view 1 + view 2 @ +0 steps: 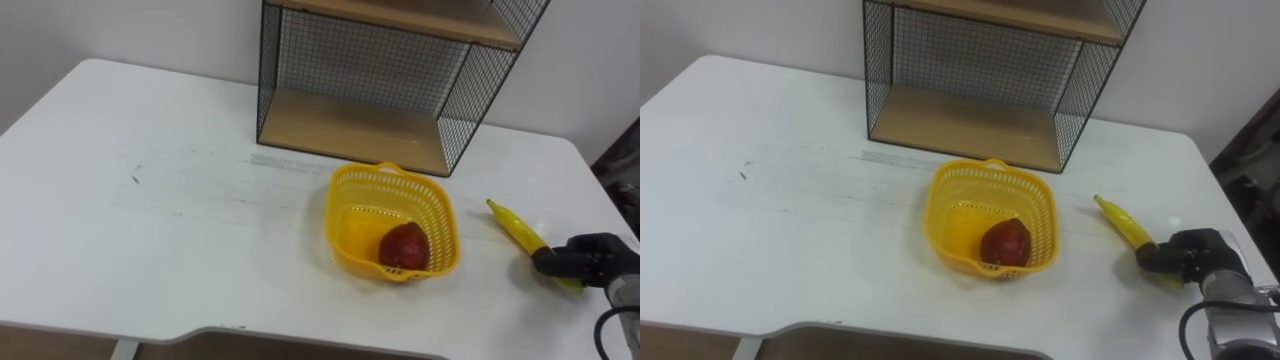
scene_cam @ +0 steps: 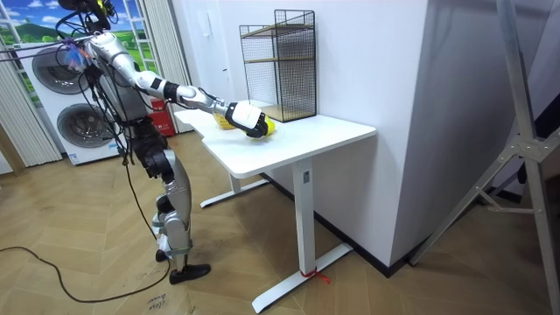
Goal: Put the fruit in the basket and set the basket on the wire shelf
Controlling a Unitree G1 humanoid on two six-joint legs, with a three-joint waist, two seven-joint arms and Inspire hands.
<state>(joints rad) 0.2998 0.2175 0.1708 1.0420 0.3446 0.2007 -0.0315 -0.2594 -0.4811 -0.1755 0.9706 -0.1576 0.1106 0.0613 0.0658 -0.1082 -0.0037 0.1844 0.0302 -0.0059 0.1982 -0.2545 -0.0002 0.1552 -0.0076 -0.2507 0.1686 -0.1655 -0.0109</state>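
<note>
Red fruit inside yellow basket, centre frame; banana lower right, my right hand curled round it; wire shelf top centre.

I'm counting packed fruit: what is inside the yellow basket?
One red fruit lies inside the basket, near its front wall; the rest of its floor is bare. The fruit's underside is hidden. The banana lies outside, the fingers of the right hand curled round it.

Bare table strip is left clear between right hand, closed on banana, and basket to its left. Path ahead-left is blocked by wire shelf, whose lower tier is open-fronted.
</note>
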